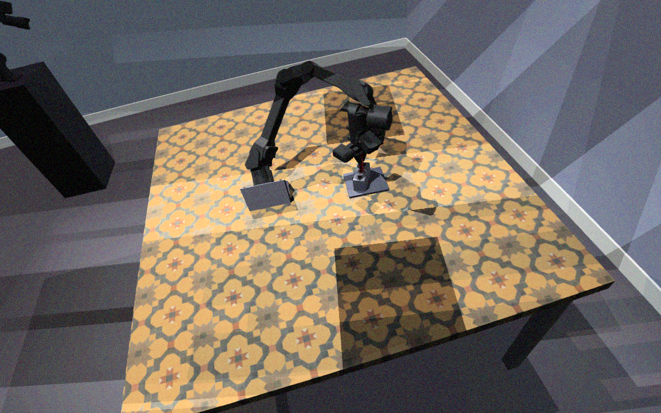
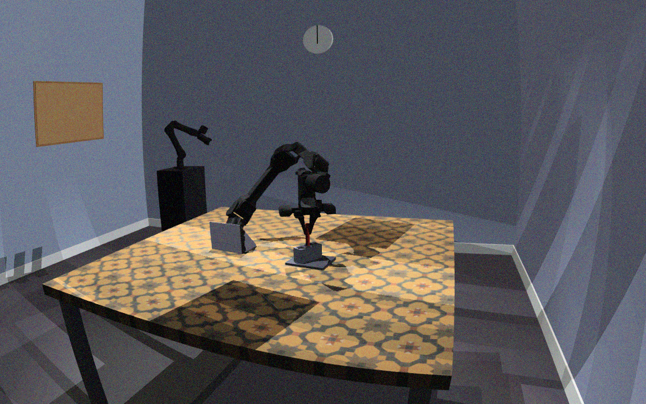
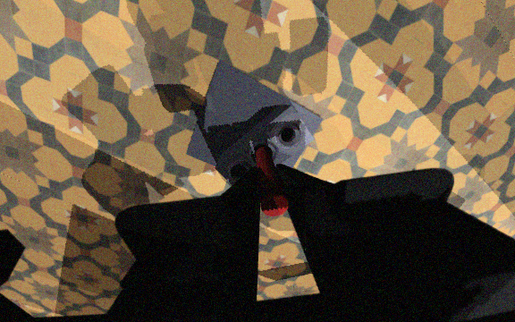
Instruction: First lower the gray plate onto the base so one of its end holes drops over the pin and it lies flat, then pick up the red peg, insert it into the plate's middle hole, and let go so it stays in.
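The gray plate [image 1: 358, 183] [image 2: 307, 253] [image 3: 301, 134] lies on the flat square base [image 1: 380, 186] [image 2: 323, 263] [image 3: 235, 96] near the middle of the tiled table. One end hole of the plate shows open in the wrist view. My gripper [image 1: 360, 156] [image 2: 308, 223] [image 3: 266, 171] points straight down over the plate and is shut on the red peg [image 1: 361, 166] [image 2: 307, 235] [image 3: 265, 163]. The peg stands upright with its lower end at the plate's middle; the hole itself is hidden behind the peg. How deep it sits I cannot tell.
The arm's grey mount [image 1: 267, 195] [image 2: 227, 237] stands left of the base. A black pedestal [image 1: 45, 128] [image 2: 180, 196] with a camera arm stands off the table at the left. Shadow patches lie across the tiled table top [image 1: 251, 287] [image 2: 375, 306].
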